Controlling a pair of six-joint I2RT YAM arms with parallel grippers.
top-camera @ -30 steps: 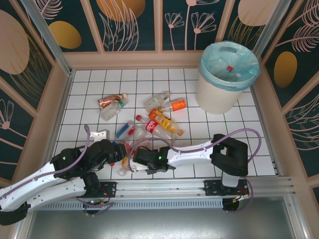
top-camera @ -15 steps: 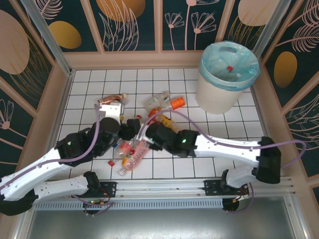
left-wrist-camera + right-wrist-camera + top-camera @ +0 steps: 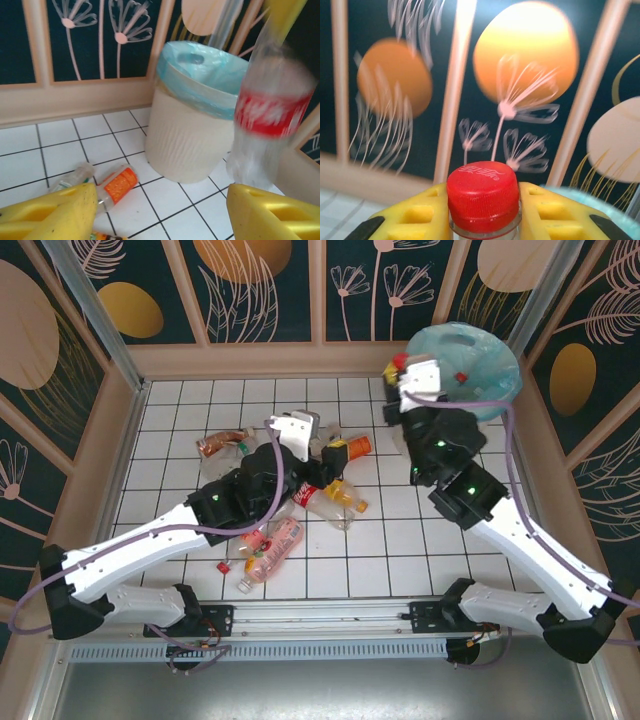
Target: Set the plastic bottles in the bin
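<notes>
White tiled table (image 3: 180, 400), walled by dark teal panels painted with flower motifs and framed in pale wood. Top view: the bin (image 3: 500, 385) is noted at the far right corner, its blue-green liner folded over the rim. The right gripper (image 3: 401, 372) is raised at the bin's left rim, and the red-capped bottle (image 3: 403, 361) is seen at its tip. The left gripper (image 3: 322, 452) is held out over the middle of the table, above a scatter of loose bottles (image 3: 268, 545). An orange-labelled bottle (image 3: 350, 448) lies just right of it. Left wrist view: the yellow fingers (image 3: 50, 215) are parted wide and nothing is held between them. Beyond them the orange-labelled bottle (image 3: 117, 184) lies on the tiles near the foot of the bin (image 3: 190, 145). The red-capped bottle (image 3: 270, 110), blurred and banded with a red label, is seen hanging upright in the air on the bin's right. Right wrist view: the right gripper (image 3: 482, 200) is closed on the bottle just under its cap, which is pinched between the two yellow fingers (image 3: 415, 217). A sliver of blue-green liner is recorded at the lower right.
</notes>
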